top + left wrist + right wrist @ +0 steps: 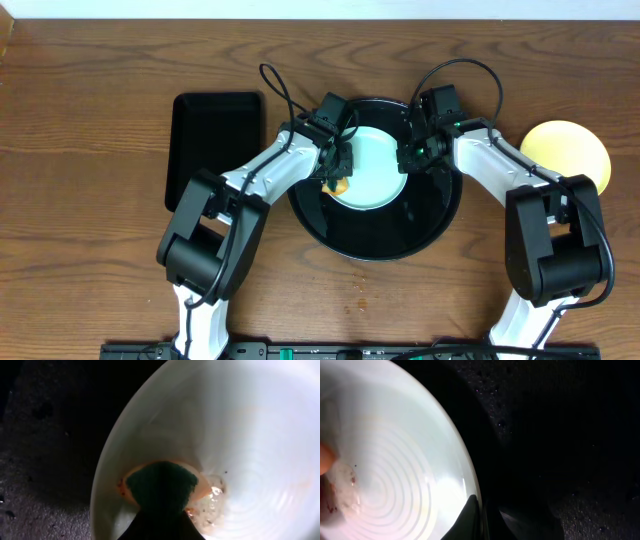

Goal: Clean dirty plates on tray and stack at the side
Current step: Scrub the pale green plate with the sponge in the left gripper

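A pale mint plate [370, 165] lies in the round black tray [430, 225]. My left gripper [338, 172] is shut on a green-and-orange sponge [161, 482], which presses on the plate's left inner rim [250, 435] beside wet brown-orange smears [210, 505]. My right gripper [408, 155] is shut on the plate's right rim, one finger [470, 517] on top and the other under the edge. The right wrist view shows the plate's ringed centre [385, 460] and the tray's dark floor [570, 435]. A pale yellow plate [567, 152] rests on the wood at the far right.
A smaller rectangular black tray [215, 145] lies left of the round one. A few small crumbs [358, 296] dot the wood tabletop in front of the round tray. The arms' cables loop above the tray's back edge.
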Available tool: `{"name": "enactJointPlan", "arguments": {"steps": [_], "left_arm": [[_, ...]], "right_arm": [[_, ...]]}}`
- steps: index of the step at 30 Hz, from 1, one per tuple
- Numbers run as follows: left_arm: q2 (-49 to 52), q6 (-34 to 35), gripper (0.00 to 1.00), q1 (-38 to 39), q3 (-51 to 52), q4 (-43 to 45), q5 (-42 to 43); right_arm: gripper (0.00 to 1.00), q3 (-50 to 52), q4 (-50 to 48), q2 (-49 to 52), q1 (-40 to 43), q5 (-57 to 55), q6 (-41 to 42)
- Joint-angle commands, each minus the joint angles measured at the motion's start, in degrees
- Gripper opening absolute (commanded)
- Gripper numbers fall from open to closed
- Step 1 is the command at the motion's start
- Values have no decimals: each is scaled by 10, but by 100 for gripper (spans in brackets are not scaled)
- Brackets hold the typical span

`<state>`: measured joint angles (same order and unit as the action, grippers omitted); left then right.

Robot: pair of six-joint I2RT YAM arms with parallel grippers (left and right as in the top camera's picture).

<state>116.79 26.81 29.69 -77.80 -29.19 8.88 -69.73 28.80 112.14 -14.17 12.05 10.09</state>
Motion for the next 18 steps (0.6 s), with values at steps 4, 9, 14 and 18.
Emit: {"name": "enactJointPlan", "arguments": {"steps": [4,9,14,18], "left_arm": [[17,33,7,-3,7,-52,27],[18,35,7,-3,7,-63,82],[19,35,7,-3,7,-63,115],[20,35,8,-3,7,-63,115]], "right_arm": [[1,5,2,24,-9,-9,6],[1,5,3,24,-9,-9,6],[1,5,3,24,-9,-9,6],[1,5,3,24,-9,-9,6]]}}
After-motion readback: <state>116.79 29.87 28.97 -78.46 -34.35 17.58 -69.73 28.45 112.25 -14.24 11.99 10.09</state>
